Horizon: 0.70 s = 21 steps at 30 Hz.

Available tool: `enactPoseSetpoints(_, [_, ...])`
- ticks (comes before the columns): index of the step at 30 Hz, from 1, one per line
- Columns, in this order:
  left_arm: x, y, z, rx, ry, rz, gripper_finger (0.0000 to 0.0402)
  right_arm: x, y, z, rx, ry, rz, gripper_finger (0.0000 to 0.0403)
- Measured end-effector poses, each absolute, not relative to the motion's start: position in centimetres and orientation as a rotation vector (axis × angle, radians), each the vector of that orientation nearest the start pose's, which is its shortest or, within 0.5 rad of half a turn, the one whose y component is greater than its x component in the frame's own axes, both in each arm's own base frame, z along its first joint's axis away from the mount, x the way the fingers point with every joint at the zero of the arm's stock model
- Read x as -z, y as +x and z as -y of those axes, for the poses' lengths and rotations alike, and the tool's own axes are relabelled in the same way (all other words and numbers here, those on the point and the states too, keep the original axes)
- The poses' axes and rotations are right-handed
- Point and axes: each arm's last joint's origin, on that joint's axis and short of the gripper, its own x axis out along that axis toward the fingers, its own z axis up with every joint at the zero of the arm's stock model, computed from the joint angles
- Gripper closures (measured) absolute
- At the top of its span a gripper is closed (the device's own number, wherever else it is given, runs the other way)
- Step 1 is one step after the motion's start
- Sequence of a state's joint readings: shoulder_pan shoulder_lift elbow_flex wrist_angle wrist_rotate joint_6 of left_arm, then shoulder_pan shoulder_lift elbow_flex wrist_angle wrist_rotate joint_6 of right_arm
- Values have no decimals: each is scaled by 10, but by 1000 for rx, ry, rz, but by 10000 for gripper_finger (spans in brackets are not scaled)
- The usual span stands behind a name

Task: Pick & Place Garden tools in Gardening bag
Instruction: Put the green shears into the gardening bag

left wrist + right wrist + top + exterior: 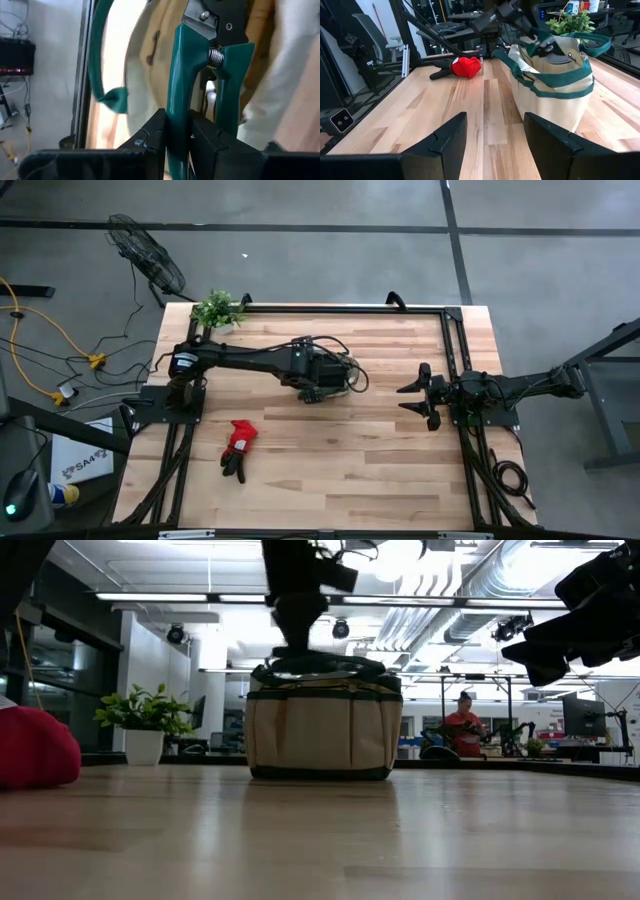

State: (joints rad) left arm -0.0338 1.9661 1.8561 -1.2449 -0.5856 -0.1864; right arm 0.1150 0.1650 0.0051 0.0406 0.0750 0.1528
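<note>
Both arms are dark, near-black jointed links mounted on black frame rails. Left arm [250, 360]: slim tubular link, bulkier wrist housing, thin black cables looping at the wrist. Left gripper [178, 145]: two matte black blocky fingers [150, 142] with chamfered edges. Right arm [520, 387]: dark links with a cable trailing from its base. Right gripper [495, 132]: two broad, flat, angular black fingers [447, 140] with bevelled tips.

Left arm [260, 360] over bag [322, 730] mouth; bare tabletop [340, 460] around glove pair [237, 448]
</note>
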Motion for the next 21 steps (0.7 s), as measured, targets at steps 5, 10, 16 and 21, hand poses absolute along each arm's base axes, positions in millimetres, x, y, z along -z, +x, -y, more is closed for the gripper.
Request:
enactPoseSetpoints(5, [-283, 396, -9, -595, 261, -1261, 348, -155, 107, -10, -31, 141, -126, 214])
enactPoseSetpoints(10, [-271, 400, -11, -573, 255, -1310, 348, -155, 107, -10, -30, 141, -128, 214])
enactPoseSetpoints(16, [-263, 407, -12, -532, 264, -1326, 348, -155, 107, -10, -30, 141, -128, 214])
enactPoseSetpoints(21, [-260, 407, -12, -501, 254, -1346, 348, -155, 107, -10, -30, 141, -128, 214])
